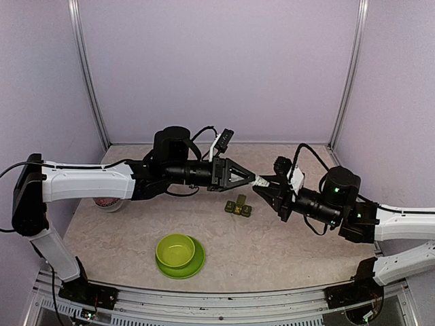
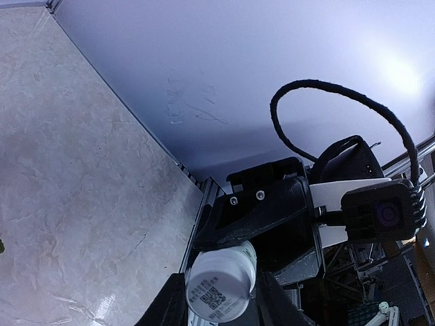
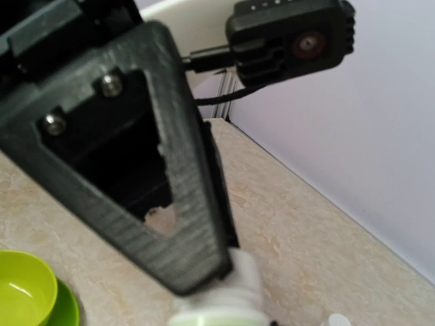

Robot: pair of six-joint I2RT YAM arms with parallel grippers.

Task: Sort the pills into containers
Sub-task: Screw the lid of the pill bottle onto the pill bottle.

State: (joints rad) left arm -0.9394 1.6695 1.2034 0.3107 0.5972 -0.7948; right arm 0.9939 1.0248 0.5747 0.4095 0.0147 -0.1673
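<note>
Containers [image 1: 238, 206]: a small dark green strip of three square compartments, lying on the table [image 1: 136, 231] about mid-depth and a little right of centre. It is below the point where the two arms meet. The middle lid stands open; the outer two look closed.
Pill bottle [image 1: 260, 182]: a small white bottle, held in the air on its side between the two claws, above and slightly far-right of the containers. The left wrist view shows its round end [image 2: 221, 285] with a printed code. The right wrist view shows a green band on its body [image 3: 224, 299].
Left gripper [image 1: 253, 180]: reaches in from the left. Its dark fingers [image 2: 166, 309] are closing around the bottle's end, not yet clamped on it.
Right gripper [image 1: 266, 189]: reaches in from the right, tilted up towards the left one, with its claw closed on the other end of the bottle.
Bowl [image 1: 176, 250]: lime green, standing on a green plate [image 1: 196, 266], near and left of the containers and well apart from them.
Round white object [image 1: 109, 202]: on the table at the left, partly hidden under the left arm. What it is cannot be told.
</note>
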